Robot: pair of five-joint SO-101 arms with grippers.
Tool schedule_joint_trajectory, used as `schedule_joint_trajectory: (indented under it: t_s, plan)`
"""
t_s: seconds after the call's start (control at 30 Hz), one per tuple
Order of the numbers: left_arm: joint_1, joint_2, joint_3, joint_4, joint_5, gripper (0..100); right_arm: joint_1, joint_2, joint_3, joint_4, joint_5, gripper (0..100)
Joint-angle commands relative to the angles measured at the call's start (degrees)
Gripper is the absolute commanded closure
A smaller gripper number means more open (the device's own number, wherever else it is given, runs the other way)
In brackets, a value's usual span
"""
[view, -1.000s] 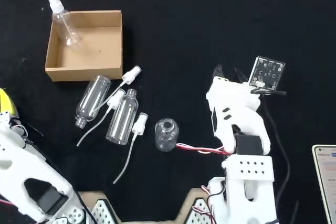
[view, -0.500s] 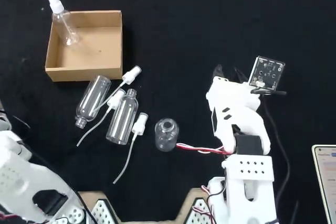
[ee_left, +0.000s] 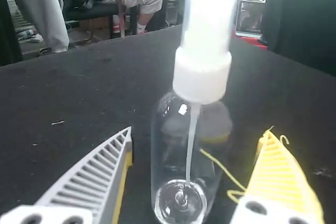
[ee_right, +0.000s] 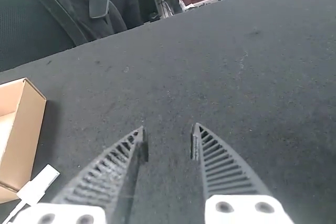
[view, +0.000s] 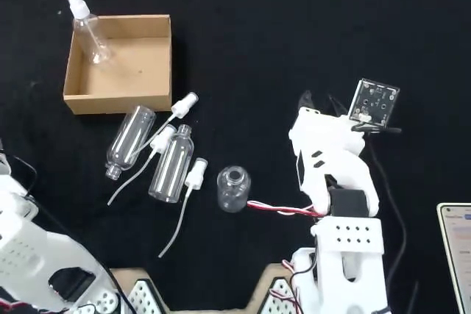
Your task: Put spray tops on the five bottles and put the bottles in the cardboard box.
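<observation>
Nearest to us, the left claw (ee_left: 197,132) is spread wide around a clear bottle (ee_left: 176,156) that stands upright between its grey and yellow fingers. We see a gap on either side, so neither finger touches it. This bottle wears a white spray top (ee_left: 206,40), whose tube reaches down to the base. The left arm (view: 33,255) sits at the near left corner of the table (view: 243,34).

The right claw (ee_right: 167,135) is open narrowly and holds nothing. Its tips are over bare black table, well apart from the bottles.

Near the middle of the table an open bottle (view: 234,187) stands upright without a top. Just beside it on the left lies a loose spray top (view: 196,174), its tube trailing toward us. Next to that a second bottle (view: 171,165) lies on its side, neck pointing away. Beyond it a third bottle (view: 131,137) also lies on its side, neck pointing toward us. A middle spray top (view: 163,137) lies between these two bottles, and a far spray top (view: 185,104) lies just in front of the cardboard box (view: 118,99).

Farthest off, in the back left corner of the box, a fifth bottle (view: 92,38) with its spray top on leans out over the rim.
</observation>
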Motion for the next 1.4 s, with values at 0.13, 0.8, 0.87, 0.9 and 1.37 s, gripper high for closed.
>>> schedule_joint_trajectory:
  t_s: [0.13, 0.8, 0.87, 0.9, 1.37]
  plan:
    - [1.1, 0.2, -8.2, -1.1, -0.7, 65, -0.4, -1.1, -0.4, -1.5, -0.2, 86.1]
    - [1.4, 6.2, -12.5, -1.6, -0.7, 65, -0.4, -1.1, -0.4, -1.6, -0.2, 86.1]
    - [1.4, 6.2, -12.4, -1.6, -0.7, 65, -0.4, -1.1, -0.4, -1.6, -0.2, 86.1]
    - [1.4, 6.2, -12.4, -1.6, -0.7, 65, -0.4, -1.1, -0.4, -1.6, -0.2, 86.1]
    - [1.5, 6.2, -12.5, -1.7, -0.4, 65, -0.4, -0.9, -0.4, -1.7, -0.2, 86.1]
